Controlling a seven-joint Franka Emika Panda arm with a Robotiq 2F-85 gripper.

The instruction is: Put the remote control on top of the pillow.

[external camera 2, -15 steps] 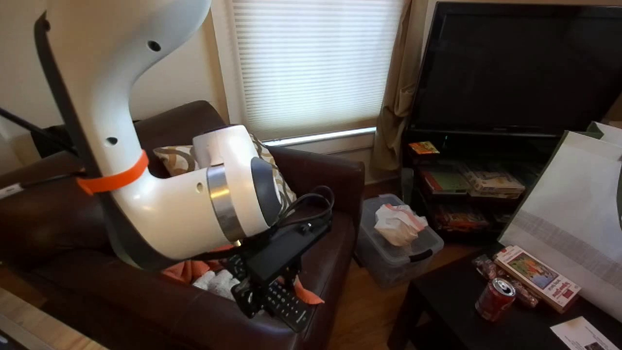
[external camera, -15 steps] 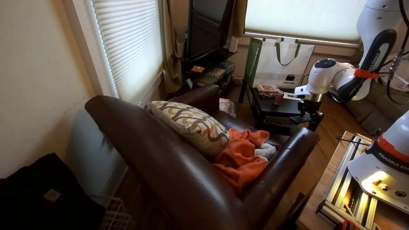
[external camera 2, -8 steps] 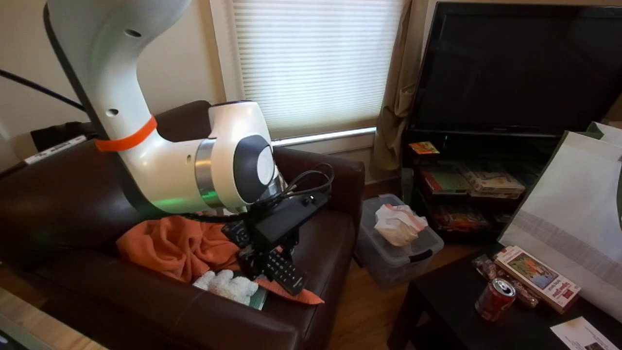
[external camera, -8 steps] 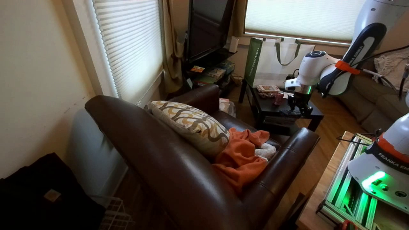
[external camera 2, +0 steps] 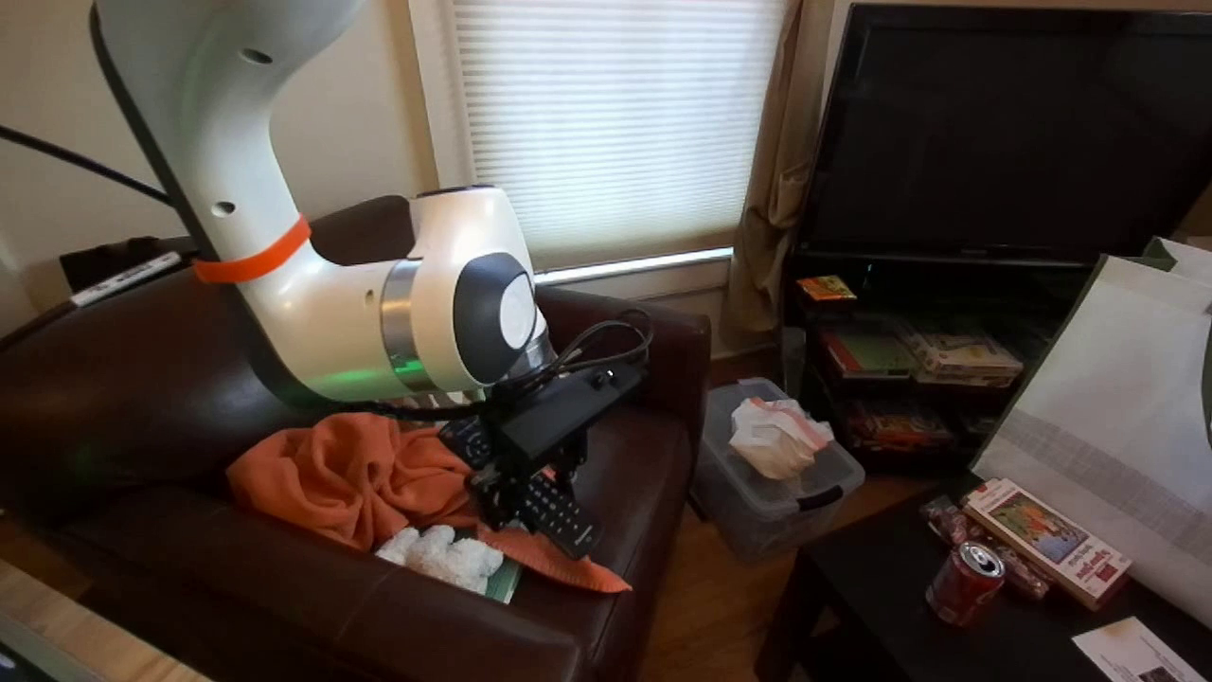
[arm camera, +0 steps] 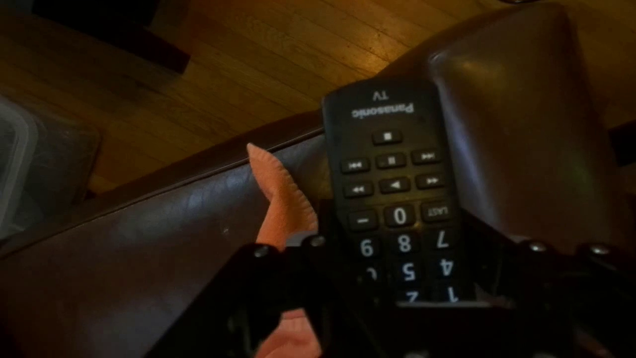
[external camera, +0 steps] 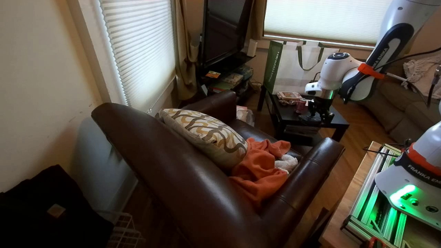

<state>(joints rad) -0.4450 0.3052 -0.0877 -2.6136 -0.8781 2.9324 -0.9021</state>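
Got one remote [arm camera: 392,174] clamped between my two fingers [arm camera: 489,248], up in the air and apart from the one pillow [external camera: 206,132], which leans on the leather couch's [external camera: 172,162] back. Same seat has one orange blanket [external camera 2: 346,474] and one fluffy white thing [external camera 2: 445,559]. On the table [external camera 2: 866,587] I count one can [external camera 2: 964,584], one big bag [external camera 2: 1103,417].

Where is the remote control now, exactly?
In the wrist view, the remote control is right of centre, held in the claw; the orange blanket shows to its left.
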